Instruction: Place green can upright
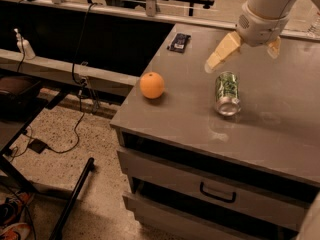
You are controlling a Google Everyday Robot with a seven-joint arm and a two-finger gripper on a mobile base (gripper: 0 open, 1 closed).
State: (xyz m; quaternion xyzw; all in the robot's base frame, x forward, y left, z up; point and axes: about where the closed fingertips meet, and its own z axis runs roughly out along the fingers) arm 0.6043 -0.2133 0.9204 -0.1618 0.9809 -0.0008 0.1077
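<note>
Drawer: nearest of all, below the front edge of the grey table (280, 119), a drawer front with a dark handle (217, 194).

Green can: the green can (227, 91) lies on its side on the table top, a little back from the front edge and about midway along it. It is not upright, so the task is not yet done.

Can's long axis: it runs roughly from the far edge towards the front edge. One shiny silver end faces the front, and the other end points back towards my gripper.

Orange: an orange (152, 85) sits near the left edge of the table, well apart from the can and about as far back.

Gripper: my gripper (242, 59) hangs above the table just beyond the can's far end. Its two pale fingers are spread wide and hold nothing. One finger (220, 56) slants down towards the can's far left side without touching it.

Key relation: the can lies just in front of my gripper, towards the front edge and lower. By my judgement I must come down and forward, closing across its round sides, then tip it up onto one end.

Dark packet: a small dark flat packet (179, 42) lies near the far left corner.
</note>
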